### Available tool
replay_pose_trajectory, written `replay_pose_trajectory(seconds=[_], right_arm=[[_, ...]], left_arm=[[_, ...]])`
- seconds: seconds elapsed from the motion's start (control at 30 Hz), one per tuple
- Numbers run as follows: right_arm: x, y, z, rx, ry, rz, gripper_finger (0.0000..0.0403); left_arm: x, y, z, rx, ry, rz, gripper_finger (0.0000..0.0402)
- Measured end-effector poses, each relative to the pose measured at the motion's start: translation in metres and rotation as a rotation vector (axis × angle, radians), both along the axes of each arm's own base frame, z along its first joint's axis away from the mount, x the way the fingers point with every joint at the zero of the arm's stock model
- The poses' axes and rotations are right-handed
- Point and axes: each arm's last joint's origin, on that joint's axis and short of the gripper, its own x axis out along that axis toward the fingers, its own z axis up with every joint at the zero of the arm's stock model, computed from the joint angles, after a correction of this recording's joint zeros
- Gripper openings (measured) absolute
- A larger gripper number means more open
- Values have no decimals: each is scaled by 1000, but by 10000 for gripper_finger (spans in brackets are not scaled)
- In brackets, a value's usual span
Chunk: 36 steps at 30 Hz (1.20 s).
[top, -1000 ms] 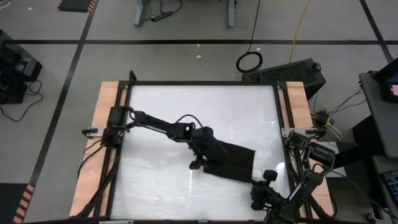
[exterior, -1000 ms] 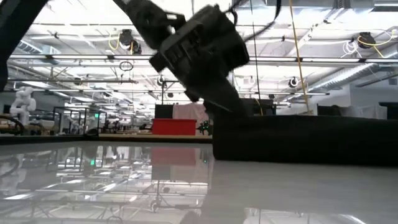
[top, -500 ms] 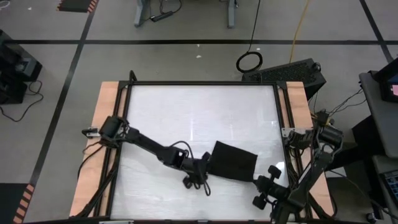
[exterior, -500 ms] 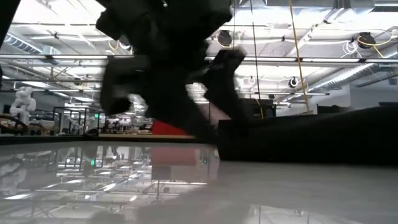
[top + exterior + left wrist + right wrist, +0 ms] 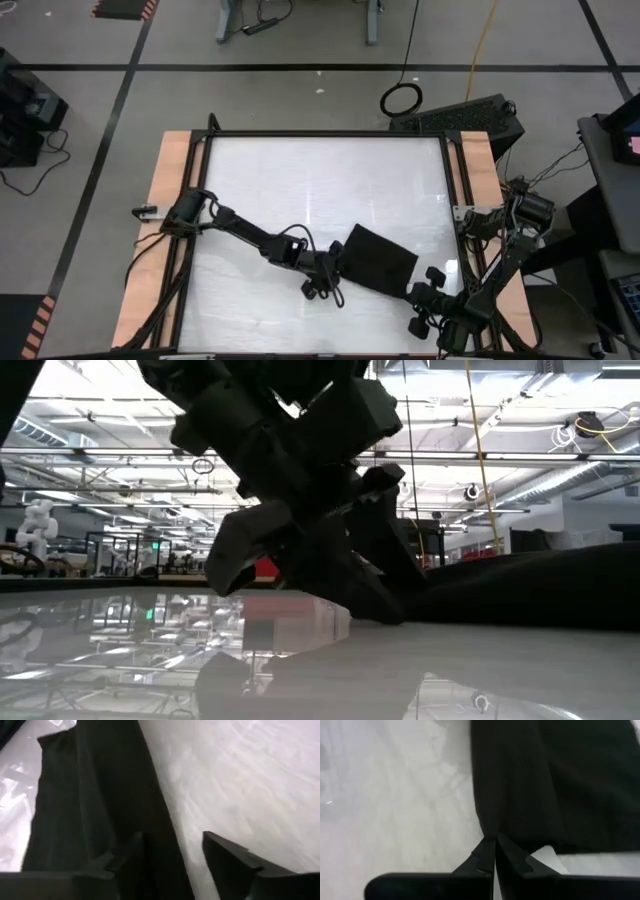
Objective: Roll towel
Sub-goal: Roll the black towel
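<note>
White and glossy, the surface (image 5: 300,190) sits framed in black above the workshop's gray floor. From the left, the left gripper (image 5: 322,283) reaches low across it to the near-left edge of the towel (image 5: 378,260), its fingers (image 5: 227,857) spread apart and straddling that edge without pinching it. The black cloth lies folded, right of center toward the near side. At its near-right corner, the right gripper (image 5: 428,299) has its fingers pressed together, tips at the hem. Soft, light and limp, the towel looks best taken by an edge or corner.
</note>
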Motion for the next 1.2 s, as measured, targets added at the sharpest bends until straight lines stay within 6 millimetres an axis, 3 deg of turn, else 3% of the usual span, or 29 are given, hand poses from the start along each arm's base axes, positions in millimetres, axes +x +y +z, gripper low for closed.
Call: replay_pose_trajectory(seconds=[0.23, 0.3, 0.5, 0.8, 1.03, 1.2], right_arm=[[8, 18, 18, -40, -1, 199, 38], [11, 24, 26, -80, 5, 283, 57], [18, 35, 36, -197, -11, 460, 135], [33, 40, -1, -353, 15, 499, 240], [44, 54, 2, -545, 22, 562, 240], [44, 53, -8, -563, 96, 571, 224]], left_arm=[[6, 21, 0, -69, 52, -7, 41], [7, 25, 0, -67, 58, -16, 14], [14, 37, 9, -245, 170, -28, 11], [22, 49, 28, -569, 306, -102, 6], [25, 46, 38, -704, 346, -160, 5], [26, 45, 41, -752, 358, -173, 5]])
